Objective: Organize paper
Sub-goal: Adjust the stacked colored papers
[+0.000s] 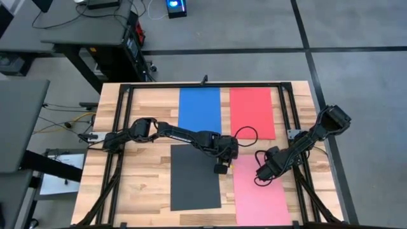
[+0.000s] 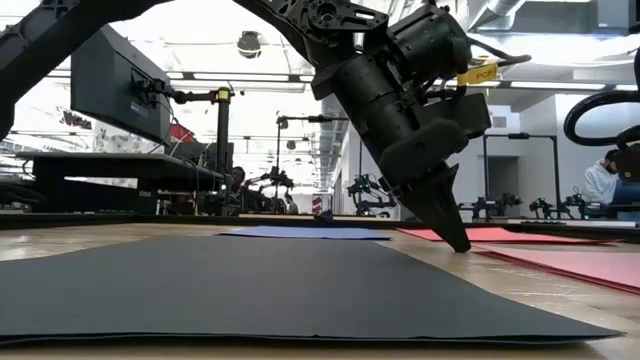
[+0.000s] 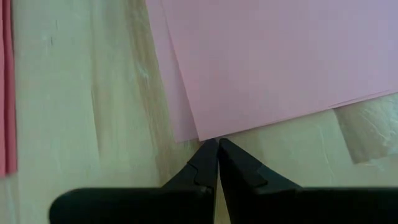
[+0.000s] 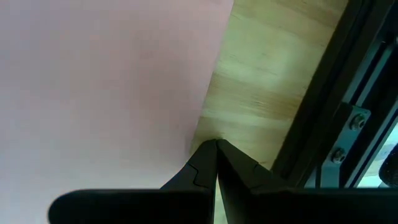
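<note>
Four stacks of paper lie flat on the wooden table (image 1: 146, 108), blue (image 1: 199, 109) beside red (image 1: 252, 112) and black (image 1: 194, 176) beside pink (image 1: 259, 194), while the left gripper (image 1: 222, 169) and right gripper (image 1: 260, 179), both closed and empty, apparently press the pink stack's corner and edge.

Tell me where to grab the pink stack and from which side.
Probably take the pink stack at its corner nearest the black stack, coming in low from the bare wood between them. It lies flat, so only an edge or corner offers purchase. The shut left tool already sits at that corner; the shut right tool is at the opposite edge.
</note>
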Available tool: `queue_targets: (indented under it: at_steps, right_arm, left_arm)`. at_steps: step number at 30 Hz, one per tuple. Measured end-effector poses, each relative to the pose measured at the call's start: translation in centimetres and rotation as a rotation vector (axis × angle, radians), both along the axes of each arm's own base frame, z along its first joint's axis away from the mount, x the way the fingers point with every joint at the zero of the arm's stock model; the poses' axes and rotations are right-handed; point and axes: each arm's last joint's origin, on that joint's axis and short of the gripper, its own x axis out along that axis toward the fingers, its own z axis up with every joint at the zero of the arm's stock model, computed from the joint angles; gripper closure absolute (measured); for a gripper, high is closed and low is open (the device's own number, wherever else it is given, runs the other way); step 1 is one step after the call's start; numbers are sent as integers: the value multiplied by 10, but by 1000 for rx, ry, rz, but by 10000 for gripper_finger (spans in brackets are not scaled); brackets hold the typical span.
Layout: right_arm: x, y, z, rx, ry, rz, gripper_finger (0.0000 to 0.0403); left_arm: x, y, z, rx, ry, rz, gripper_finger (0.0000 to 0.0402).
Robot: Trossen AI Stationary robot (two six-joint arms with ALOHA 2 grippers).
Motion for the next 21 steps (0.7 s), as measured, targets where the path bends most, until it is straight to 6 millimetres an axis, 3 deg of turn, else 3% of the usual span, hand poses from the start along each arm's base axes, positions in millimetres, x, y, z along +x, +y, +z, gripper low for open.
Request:
queue_targets:
  at_steps: [4, 10, 16, 21]
  right_arm:
    - [-1, 2, 5, -31, 27, 7, 402]
    - [-1, 15, 28, -135, 37, 47, 402]
    - [7, 40, 53, -184, -128, 159, 402]
    - [9, 79, 72, -94, -343, 403, 402]
  left_arm:
    - [-2, 3, 3, 16, 19, 7, 402]
    - [-11, 11, 21, 46, 44, 20, 402]
    - [-26, 2, 71, 51, -19, -34, 402]
    - [-56, -8, 119, 59, -171, -84, 402]
